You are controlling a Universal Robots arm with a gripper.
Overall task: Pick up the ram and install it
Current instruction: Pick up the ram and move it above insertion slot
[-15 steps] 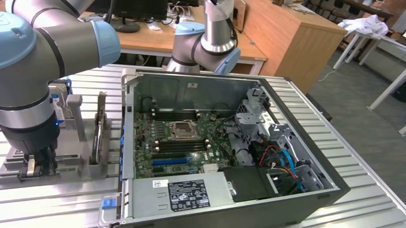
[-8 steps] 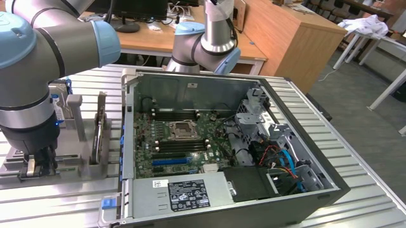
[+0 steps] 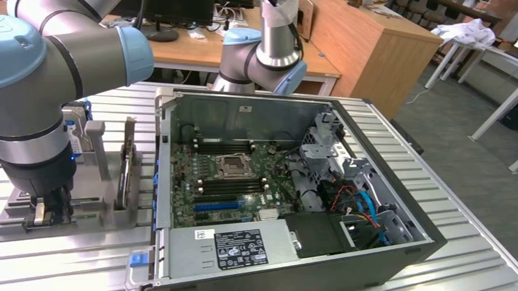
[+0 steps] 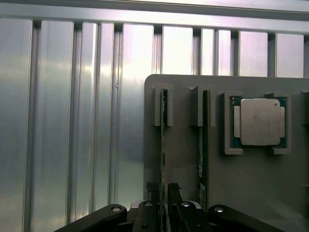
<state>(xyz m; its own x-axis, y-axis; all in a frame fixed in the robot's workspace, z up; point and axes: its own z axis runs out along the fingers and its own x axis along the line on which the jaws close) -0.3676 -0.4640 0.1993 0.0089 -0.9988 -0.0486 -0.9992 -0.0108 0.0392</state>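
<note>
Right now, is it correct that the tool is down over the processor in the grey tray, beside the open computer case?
Not quite. The tool is lined up with the ram standing on edge in the grey tray, not the processor, which lies flat off to one side. The wrist view shows this. The tray does sit beside the open computer case.

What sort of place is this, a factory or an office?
Probably a robotics lab or workshop: a robot arm stands beside an open computer case on a ribbed metal table, with wooden office desks behind.
</note>
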